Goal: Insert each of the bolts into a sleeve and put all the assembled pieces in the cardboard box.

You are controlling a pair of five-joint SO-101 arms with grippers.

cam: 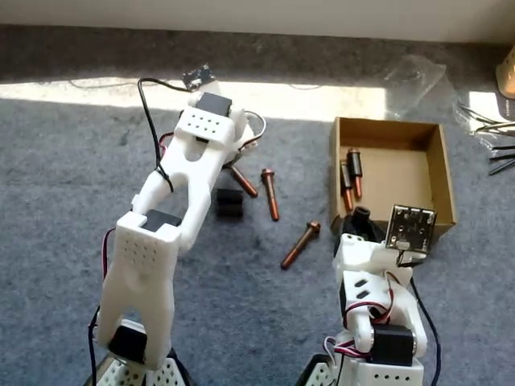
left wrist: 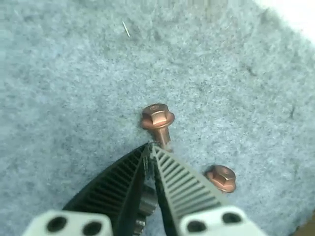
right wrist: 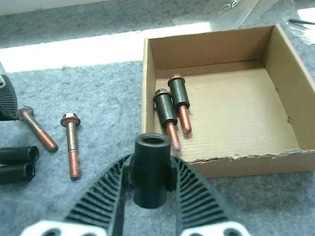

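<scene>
My left gripper (left wrist: 150, 147) is shut and empty over the shank of a copper bolt (left wrist: 157, 118) lying on the grey carpet; the same bolt (cam: 245, 182) pokes out from under the left arm in the high view. A second bolt (cam: 270, 194) lies beside it, a third bolt (cam: 300, 244) nearer the cardboard box (cam: 445, 173). My right gripper (right wrist: 151, 166) is shut on an upright black sleeve (right wrist: 151, 147), just in front of the box's near wall (right wrist: 236, 164). Two assembled pieces (right wrist: 172, 105) lie inside. Two loose sleeves (cam: 229, 202) rest by the left arm.
A clear plastic bag (cam: 414, 76) lies behind the box, and cables (cam: 491, 129) run along the far right edge. A sunlit strip crosses the carpet behind the arms. Open carpet stretches to the left of the left arm.
</scene>
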